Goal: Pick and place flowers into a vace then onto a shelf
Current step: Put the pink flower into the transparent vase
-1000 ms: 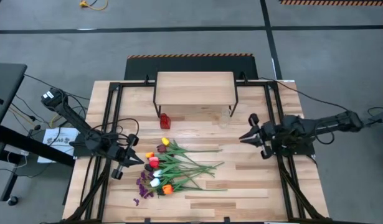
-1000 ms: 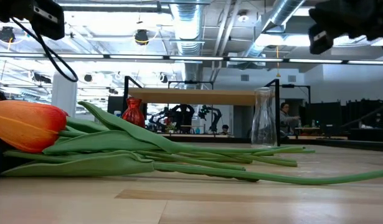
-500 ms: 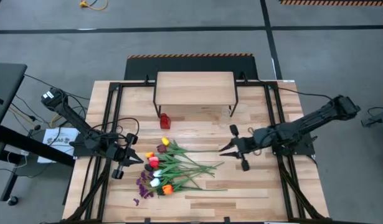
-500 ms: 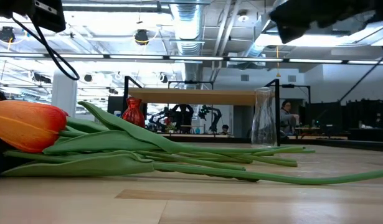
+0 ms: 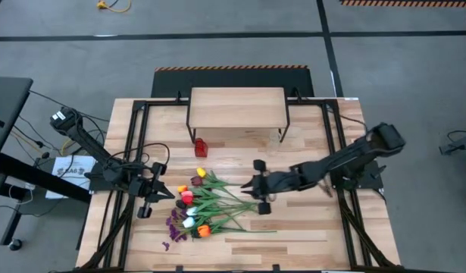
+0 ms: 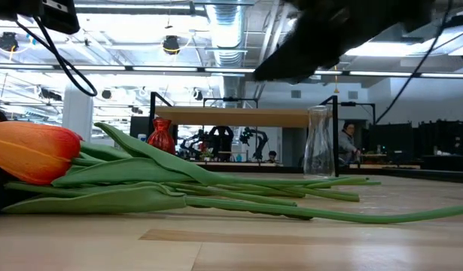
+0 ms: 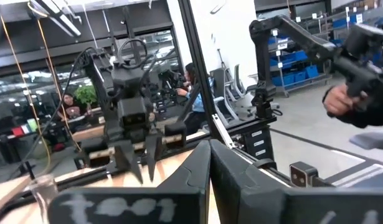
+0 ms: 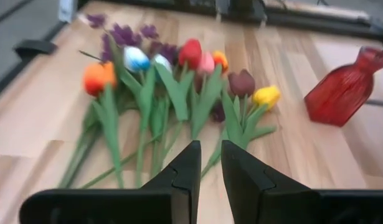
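Observation:
The flowers (image 5: pixel 206 205) lie flat on the table, a bunch of coloured tulips and purple sprigs with heads toward the left and stems toward the right; they also show as flowers (image 8: pixel 179 81) and flowers (image 6: pixel 141 177). My right gripper (image 5: pixel 246 187) hangs above the stem ends, tipped down toward the bunch, its fingers (image 8: pixel 185 171) a narrow gap apart with nothing between them. My left gripper (image 5: pixel 163 191) waits shut beside the flower heads. The shelf (image 5: pixel 236 106) stands at the far edge. A clear glass vase (image 6: pixel 319 141) and a red vase (image 5: pixel 201 146) stand in front of it.
Black frame rails (image 5: pixel 134 152) run along the table's left and right sides. The red vase (image 8: pixel 344 87) stands just beyond the flower heads on the far side. Bare wood (image 5: pixel 308 227) lies to the right of the stems, toward the near edge.
My right gripper has swept from the table's right side toward the left, out over the stem ends of the flowers, sinking a little and tipping downward. The flowers have stayed where they were.

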Available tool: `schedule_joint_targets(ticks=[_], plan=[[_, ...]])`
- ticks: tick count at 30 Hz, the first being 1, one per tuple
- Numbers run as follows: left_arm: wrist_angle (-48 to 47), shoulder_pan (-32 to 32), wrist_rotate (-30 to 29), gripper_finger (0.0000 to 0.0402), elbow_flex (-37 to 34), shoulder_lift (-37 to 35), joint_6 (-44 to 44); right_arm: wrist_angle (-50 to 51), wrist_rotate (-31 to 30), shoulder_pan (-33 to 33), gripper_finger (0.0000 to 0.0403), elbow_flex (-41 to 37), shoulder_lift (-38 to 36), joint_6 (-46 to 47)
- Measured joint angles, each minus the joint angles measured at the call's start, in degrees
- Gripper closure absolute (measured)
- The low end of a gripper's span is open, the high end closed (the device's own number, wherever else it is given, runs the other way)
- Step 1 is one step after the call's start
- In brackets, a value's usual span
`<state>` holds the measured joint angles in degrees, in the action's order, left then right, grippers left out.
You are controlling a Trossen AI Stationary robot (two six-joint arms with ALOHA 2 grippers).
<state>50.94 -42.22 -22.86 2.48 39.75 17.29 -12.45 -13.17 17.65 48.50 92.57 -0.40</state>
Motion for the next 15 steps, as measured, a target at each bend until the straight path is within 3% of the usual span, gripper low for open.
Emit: schedule_joint_targets(ticks=[9,15], plan=[[-2.69,0.00,1.65,0.0401,0.04,-0.01,-1.96,0.02,-0.70,-3.49,0.0345,12.14,15.26,1.92],[-4.43,-0.02,1.69,0.0401,0.04,0.00,-2.00,5.25,-3.91,-3.98,0.0345,18.82,20.39,1.94]])
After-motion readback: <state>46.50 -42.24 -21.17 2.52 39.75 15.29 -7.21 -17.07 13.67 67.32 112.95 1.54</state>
